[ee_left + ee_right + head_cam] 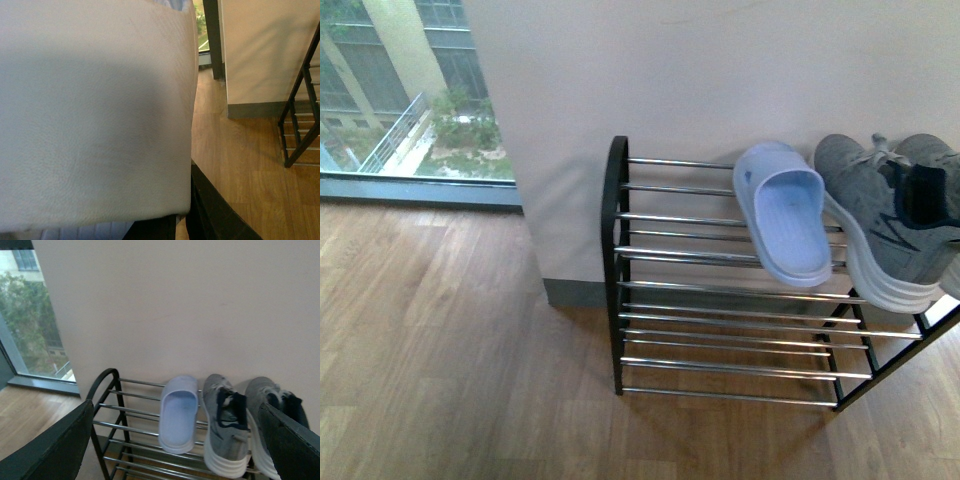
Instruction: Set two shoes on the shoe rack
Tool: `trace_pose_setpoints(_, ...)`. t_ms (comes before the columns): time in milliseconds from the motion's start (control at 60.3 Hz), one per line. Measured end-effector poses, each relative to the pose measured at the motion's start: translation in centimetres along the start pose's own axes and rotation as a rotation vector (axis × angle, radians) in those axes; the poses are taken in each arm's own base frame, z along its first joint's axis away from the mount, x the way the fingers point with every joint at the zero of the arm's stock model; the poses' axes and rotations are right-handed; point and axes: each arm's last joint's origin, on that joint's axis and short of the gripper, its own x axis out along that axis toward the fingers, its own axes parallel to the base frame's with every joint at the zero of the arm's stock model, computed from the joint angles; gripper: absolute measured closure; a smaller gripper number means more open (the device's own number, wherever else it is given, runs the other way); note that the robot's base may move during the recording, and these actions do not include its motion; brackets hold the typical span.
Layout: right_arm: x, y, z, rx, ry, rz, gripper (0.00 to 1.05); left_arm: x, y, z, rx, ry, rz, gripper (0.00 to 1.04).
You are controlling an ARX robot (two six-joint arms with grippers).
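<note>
Two grey mesh shoes with thick white soles lie side by side on the top tier of the shoe rack point(720, 290), against the wall. One shoe point(880, 215) is in full view; the other point(935, 160) is cut off by the frame's right edge. From the right wrist, both shoes point(225, 425) point(262, 390) sit ahead of my open right gripper point(175, 407), which holds nothing; its right finger point(292, 440) covers part of the farther shoe. My left gripper point(182, 220) is shut, pressed close beside a pale surface point(95, 110) that fills most of its view.
A light blue slipper point(782, 215) lies on the same top tier, left of the shoes. The rack's chrome rods stand against a white wall. Wooden floor point(440, 340) spreads to the left, with a window point(400, 90) at the back left.
</note>
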Motion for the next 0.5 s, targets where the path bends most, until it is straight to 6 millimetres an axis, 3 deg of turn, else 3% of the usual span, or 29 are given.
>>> trace_pose_setpoints(498, 0.0, 0.01, -0.02, 0.0, 0.002, -0.004, 0.09, -0.02, -0.04, 0.01, 0.001, -0.001, -0.005, 1.03)
